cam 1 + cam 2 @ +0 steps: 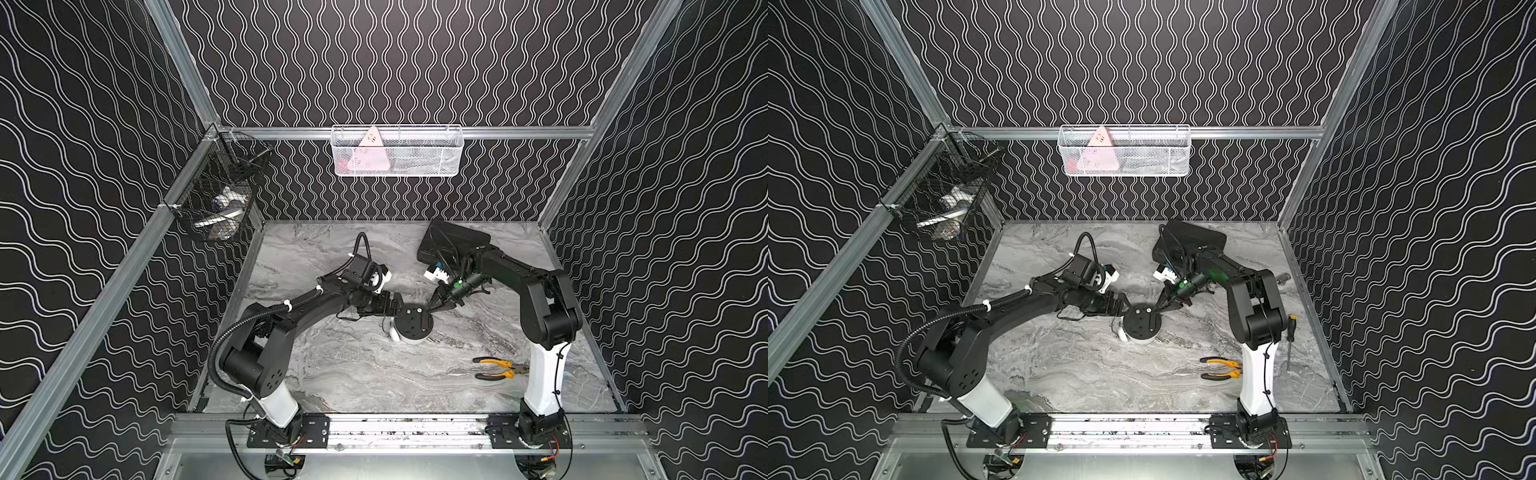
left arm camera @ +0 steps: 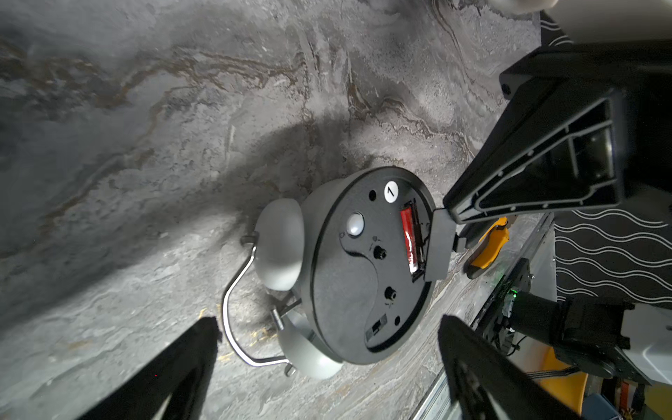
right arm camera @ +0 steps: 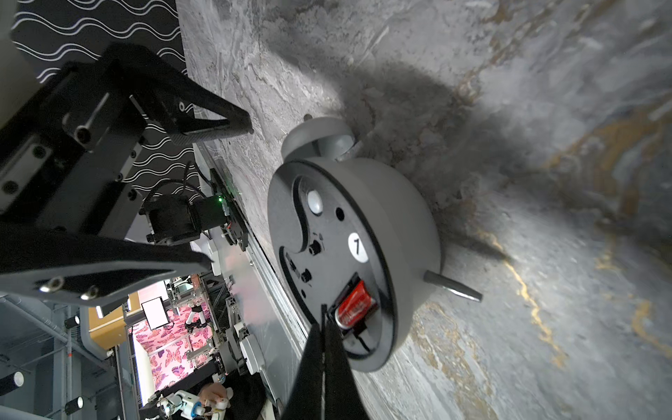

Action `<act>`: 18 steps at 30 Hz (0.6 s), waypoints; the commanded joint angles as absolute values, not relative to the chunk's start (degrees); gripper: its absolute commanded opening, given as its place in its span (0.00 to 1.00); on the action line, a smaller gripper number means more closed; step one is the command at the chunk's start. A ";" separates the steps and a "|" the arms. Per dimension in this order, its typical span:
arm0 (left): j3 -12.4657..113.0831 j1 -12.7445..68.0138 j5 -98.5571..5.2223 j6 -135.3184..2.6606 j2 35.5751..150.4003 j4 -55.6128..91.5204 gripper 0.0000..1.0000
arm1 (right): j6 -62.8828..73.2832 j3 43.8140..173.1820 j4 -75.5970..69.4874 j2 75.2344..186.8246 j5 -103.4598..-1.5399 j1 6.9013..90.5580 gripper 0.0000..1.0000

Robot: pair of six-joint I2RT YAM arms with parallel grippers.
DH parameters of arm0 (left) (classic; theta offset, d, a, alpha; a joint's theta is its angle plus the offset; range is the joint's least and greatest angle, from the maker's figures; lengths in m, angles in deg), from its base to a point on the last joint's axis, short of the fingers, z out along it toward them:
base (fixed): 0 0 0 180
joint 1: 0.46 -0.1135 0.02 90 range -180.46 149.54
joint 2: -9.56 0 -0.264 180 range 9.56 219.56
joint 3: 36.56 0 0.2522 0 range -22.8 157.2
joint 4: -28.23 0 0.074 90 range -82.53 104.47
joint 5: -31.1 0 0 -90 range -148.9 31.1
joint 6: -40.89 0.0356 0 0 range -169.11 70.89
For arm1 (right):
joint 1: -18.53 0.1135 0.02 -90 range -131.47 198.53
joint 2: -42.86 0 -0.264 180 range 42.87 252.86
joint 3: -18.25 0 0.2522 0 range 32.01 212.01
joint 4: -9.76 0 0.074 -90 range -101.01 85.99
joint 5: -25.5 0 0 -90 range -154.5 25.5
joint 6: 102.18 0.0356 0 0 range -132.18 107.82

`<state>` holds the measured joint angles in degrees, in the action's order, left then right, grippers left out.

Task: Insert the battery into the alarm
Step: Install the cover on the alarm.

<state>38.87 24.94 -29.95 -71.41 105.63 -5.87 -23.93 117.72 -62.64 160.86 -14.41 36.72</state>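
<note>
- Closest to the lens in the right wrist view, the right gripper [image 3: 323, 312] is clenched; its two black fingers [image 3: 327, 363] are pressed flat together with nothing between them; their tip sits at the edge of the slot [image 2: 419, 236], and whether it touches the cell's silvery end I cannot tell
- The battery [image 3: 354, 303] is red and lies lengthwise in that slot; in the left wrist view it [image 2: 409, 238] shows sunk between the slot's walls; whether it is fully seated is unclear
- The alarm [image 1: 413, 326] lies face down near the middle of the table [image 1: 353, 374] in both top views; its black back panel [image 2: 349, 276] faces up; a round white sticker [image 2: 391, 191] marked 7 sits just beside the slot; the two bells [image 2: 280, 243] and the wire handle [image 2: 224, 309] stick out from its rim
- The left gripper [image 1: 395, 305] is released, jaws spread wide; it hovers just beside the alarm's rim and holds nothing
- Yellow-handled pliers [image 1: 496, 369] lie well apart from the alarm, near the right arm [image 1: 540, 307]; a screwdriver [image 1: 1291, 340] shows past that arm in a top view
- A black case [image 1: 457, 243] sits at the table's far edge
- On the walls hang a white basket [image 1: 397, 151] and a black basket [image 1: 218, 199]
</note>
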 commanded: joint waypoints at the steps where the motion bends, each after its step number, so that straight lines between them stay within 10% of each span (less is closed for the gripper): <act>1: 39.34 25.40 -29.23 -70.06 106.66 -6.68 0.99 | -25.18 117.69 -64.04 161.17 -15.71 36.68 0.00; 18: 37.25 26.85 -29.94 -71.95 107.62 -4.69 0.97 | -19.14 117.17 -59.89 162.37 -15.81 38.21 0.00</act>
<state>37.58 26.67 -30.01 -71.48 107.27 -5.56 -19.67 117.30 -60.82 161.76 -16.16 37.99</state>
